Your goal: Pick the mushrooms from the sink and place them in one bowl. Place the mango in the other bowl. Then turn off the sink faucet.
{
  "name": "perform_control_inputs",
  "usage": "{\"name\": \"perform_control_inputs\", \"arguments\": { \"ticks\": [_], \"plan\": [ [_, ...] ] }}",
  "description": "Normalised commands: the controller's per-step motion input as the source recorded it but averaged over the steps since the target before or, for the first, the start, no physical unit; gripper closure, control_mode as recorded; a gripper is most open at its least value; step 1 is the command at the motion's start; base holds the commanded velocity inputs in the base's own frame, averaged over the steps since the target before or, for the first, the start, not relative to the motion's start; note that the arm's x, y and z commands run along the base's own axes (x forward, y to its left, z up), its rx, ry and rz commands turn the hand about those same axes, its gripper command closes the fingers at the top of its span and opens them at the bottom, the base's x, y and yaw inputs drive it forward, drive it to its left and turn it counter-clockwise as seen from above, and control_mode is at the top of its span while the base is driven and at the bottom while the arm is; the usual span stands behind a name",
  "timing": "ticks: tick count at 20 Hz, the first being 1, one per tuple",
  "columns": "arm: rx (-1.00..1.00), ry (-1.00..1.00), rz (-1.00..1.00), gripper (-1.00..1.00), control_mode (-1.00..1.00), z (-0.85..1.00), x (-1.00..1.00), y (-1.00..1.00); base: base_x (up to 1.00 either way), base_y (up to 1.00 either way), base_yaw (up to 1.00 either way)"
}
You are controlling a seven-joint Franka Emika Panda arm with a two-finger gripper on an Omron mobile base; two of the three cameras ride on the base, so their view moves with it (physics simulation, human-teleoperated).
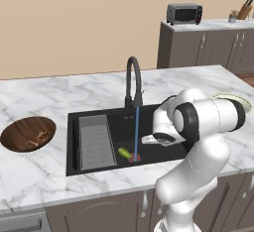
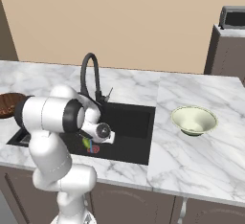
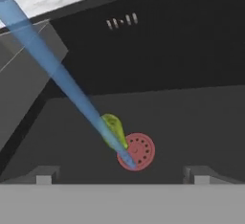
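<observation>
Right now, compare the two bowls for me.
The wooden bowl is dark brown, wide and shallow; the pale bowl is cream-green, glossy and deeper. The wooden bowl holds small brown pieces; the pale bowl looks empty. They sit on opposite sides of the sink. Both are round.

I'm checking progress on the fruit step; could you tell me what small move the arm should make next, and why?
Probably ease the gripper down onto the mango. Its jaws stand open and empty above the sink floor, the mango lies just ahead beside the red drain, and the wooden bowl seems to hold the mushrooms.
</observation>
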Motion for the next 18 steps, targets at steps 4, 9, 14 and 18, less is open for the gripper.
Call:
{"name": "perform_control_inputs", "arguments": {
  "ticks": [4,9,14,18],
  "plan": [
    [-0.11,-0.09,0.05,-1.0,-1.0,-0.14,0.0,0.0,0.0,0.0,0.0],
    [-0.07,-0.02,0.09,-1.0,-1.0,0.0,0.01,0.0,0.0,0.0,0.0],
    [-0.09,0.03,0.1,-1.0,-1.0,0.0,0.12,0.02,0.0,0.0,0.0],
    [-0.09,0.16,0.06,-1.0,-1.0,0.1,0.15,0.03,0.0,0.0,0.0]
  ]
}}
